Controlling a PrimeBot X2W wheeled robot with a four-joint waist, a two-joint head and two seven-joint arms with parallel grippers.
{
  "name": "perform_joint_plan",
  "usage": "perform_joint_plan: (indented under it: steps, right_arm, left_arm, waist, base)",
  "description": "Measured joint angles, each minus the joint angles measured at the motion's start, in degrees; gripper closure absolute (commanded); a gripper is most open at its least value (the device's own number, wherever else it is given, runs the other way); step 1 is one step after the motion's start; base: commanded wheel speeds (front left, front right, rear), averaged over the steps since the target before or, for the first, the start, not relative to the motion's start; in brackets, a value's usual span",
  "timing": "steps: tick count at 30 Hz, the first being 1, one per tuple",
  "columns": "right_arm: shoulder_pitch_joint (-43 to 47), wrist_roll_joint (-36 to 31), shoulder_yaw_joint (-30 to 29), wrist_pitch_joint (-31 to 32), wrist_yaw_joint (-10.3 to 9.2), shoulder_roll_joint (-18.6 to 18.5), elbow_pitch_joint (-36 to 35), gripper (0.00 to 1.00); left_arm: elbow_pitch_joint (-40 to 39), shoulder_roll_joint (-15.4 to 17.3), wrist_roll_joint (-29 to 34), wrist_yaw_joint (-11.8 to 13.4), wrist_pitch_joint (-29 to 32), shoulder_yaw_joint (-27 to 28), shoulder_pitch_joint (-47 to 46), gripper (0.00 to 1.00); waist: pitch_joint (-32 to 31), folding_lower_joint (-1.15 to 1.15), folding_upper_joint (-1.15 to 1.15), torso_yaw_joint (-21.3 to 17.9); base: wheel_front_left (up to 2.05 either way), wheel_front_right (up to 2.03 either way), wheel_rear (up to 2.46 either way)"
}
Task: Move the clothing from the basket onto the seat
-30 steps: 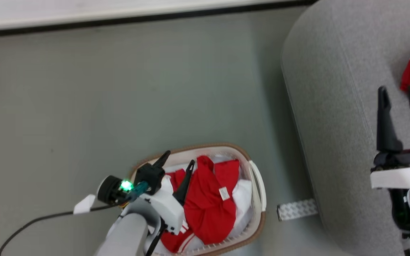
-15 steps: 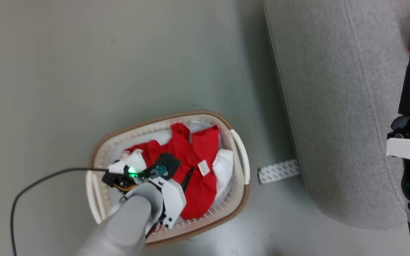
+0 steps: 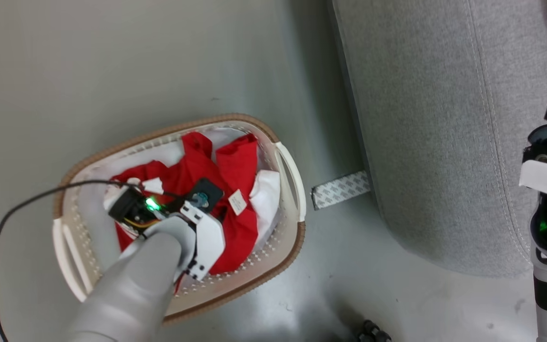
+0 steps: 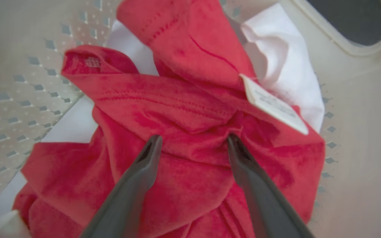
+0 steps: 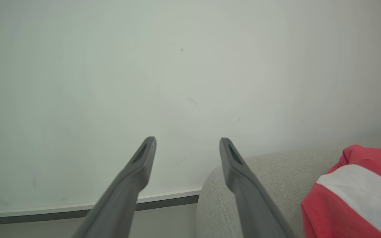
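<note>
The grey seat [image 3: 435,133] stands at my right, with one red, white-striped garment [image 5: 359,198] lying on it. Beside it on the floor [image 3: 159,71] sits the basket [image 3: 290,167], holding the rest of the clothing [image 4: 184,109] in a crumpled red heap. My left gripper [image 4: 194,138] is down inside the basket, spread wide, tips touching the folds, nothing pinched. My right gripper [image 5: 187,139] hangs released, grasping nothing. A small white label [image 4: 273,105] lies just beside one left fingertip.
</note>
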Motion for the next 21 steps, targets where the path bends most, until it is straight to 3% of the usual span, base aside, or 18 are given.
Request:
perform_joint_plan:
  steps: [8, 16, 17, 18, 21]
  right_arm:
    - [-1.05, 0.14, 1.18, 0.00, 0.00, 0.56, -4.64, 0.00]
    - [-1.14, 0.60, 1.42, 0.00, 0.00, 0.58, -5.08, 0.00]
    - [-1.14, 0.60, 1.42, 0.00, 0.00, 0.58, -5.02, 0.00]
    - [-1.14, 0.60, 1.42, 0.00, 0.00, 0.58, -4.90, 0.00]
    - [-1.14, 0.57, 1.43, 0.00, 0.00, 0.60, -4.49, 0.00]
  left_arm:
    - [2.00, 1.57, 1.42, 0.53, 3.70, -2.03, -2.79, 0.00]
    - [2.71, 1.93, 1.52, -0.58, 10.05, -3.85, -3.60, 0.02]
    - [2.72, 1.93, 1.38, -0.64, 10.22, -3.88, -3.64, 0.58]
    - [2.76, 1.93, 1.36, -0.65, 10.11, -4.01, -3.66, 1.00]
    - [2.87, 1.90, 0.77, -0.82, 8.32, -4.09, -3.66, 1.00]
  waist:
    - [3.38, 0.00, 0.00, -1.50]
    - [4.26, 0.00, 0.00, -1.27]
    - [4.21, 0.00, 0.00, -1.22]
    - [4.13, 0.00, 0.00, -1.17]
    - [3.60, 0.00, 0.00, -0.95]
  base:
    - [0.00, 0.00, 0.00]
    - [0.00, 0.00, 0.00]
    - [0.00, 0.00, 0.00]
    - [0.00, 0.00, 0.00]
    - [0.00, 0.00, 0.00]
